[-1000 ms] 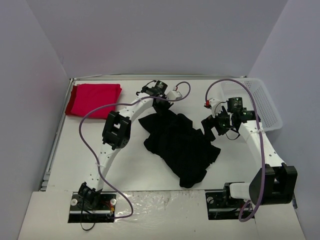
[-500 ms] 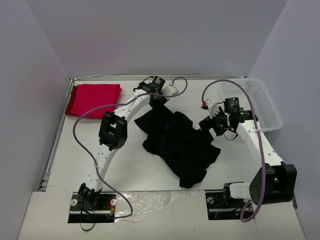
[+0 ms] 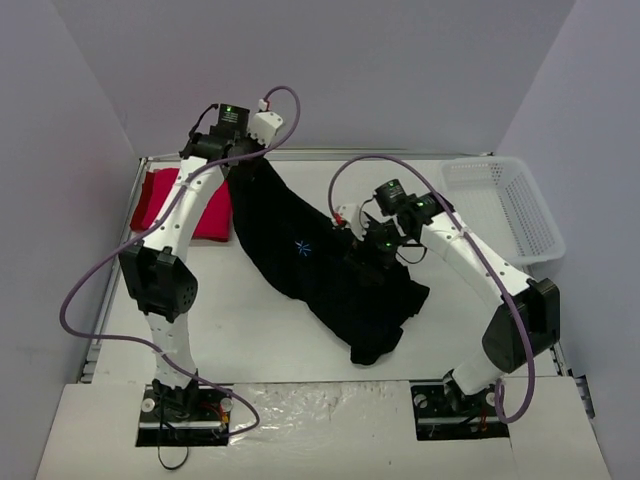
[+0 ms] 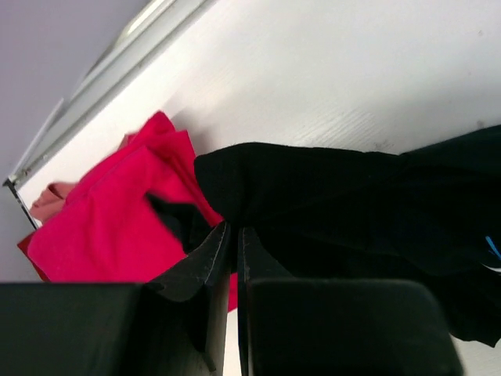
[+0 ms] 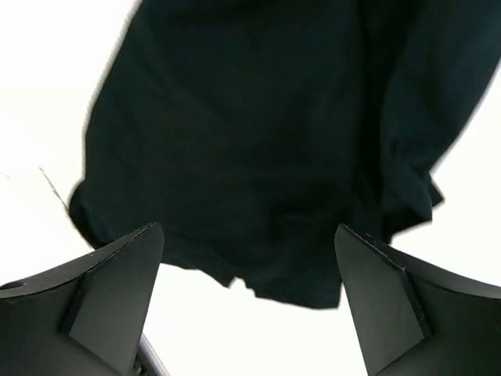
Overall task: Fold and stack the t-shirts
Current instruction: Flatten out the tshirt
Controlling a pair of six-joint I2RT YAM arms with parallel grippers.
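Note:
The black t-shirt (image 3: 330,275) hangs stretched from the far left down to the table's middle, its blue starburst mark (image 3: 304,246) facing up. My left gripper (image 3: 240,160) is raised at the far left and shut on the shirt's upper edge. In the left wrist view the left gripper (image 4: 232,227) pinches black cloth (image 4: 352,204) above the red t-shirt (image 4: 102,219). The red t-shirt (image 3: 160,195) lies folded at the far left, partly behind my left arm. My right gripper (image 3: 373,247) is open just above the black shirt's right side. In the right wrist view the right gripper (image 5: 247,228) has black cloth (image 5: 258,133) between its wide-apart jaws without touching it.
A white mesh basket (image 3: 500,205) stands at the far right. The left arm's purple cable (image 3: 85,290) loops out to the left. The table's raised rim (image 3: 300,155) runs along the back, with walls close at the back, left and right.
My left gripper has risen and swung to the far left, pulling the black shirt out long and showing the starburst. My right gripper has moved left over the shirt.

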